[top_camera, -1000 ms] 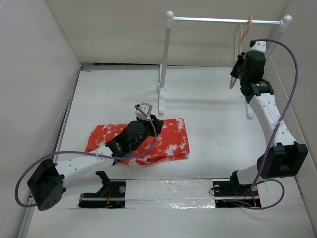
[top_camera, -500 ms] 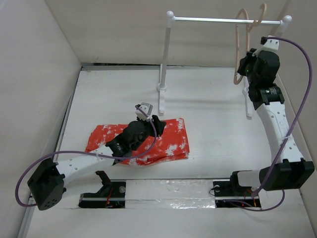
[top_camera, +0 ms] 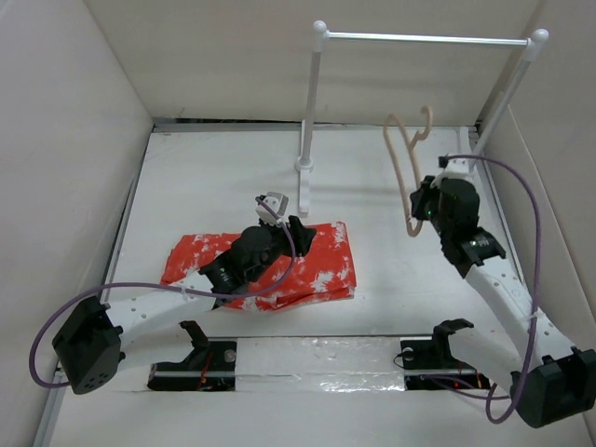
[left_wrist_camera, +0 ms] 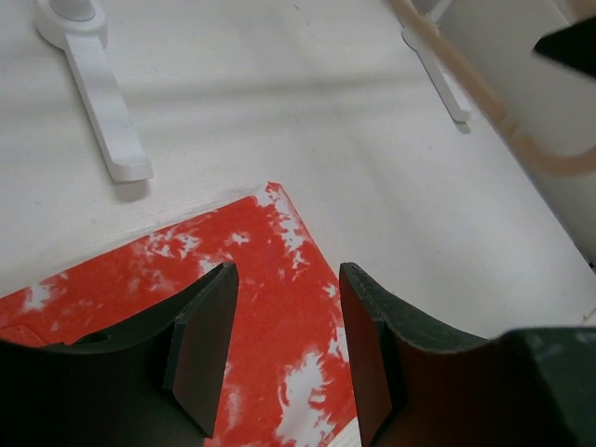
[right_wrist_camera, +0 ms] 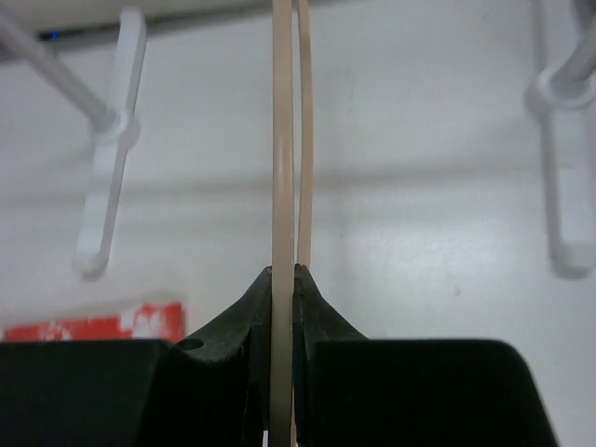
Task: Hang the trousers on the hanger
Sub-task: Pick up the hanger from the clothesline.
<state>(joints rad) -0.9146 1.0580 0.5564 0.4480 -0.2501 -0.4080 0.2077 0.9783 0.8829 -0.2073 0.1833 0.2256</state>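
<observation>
The red-orange trousers with white blotches lie folded flat on the table, left of centre; they also show in the left wrist view. My left gripper hovers well above their far right part, jaws open and empty. My right gripper is shut on the pale beige hanger and holds it in the air, off the rail, right of centre. In the right wrist view the hanger's bar runs straight up between the shut fingers.
The white rail stands at the back on two posts; its left post foot is just behind the trousers. White walls close in on the left, back and right. A taped strip runs along the near edge.
My right arm has lifted the hanger off the rail and carried it down and left, towards the middle of the table. The left arm and the trousers have not moved.
</observation>
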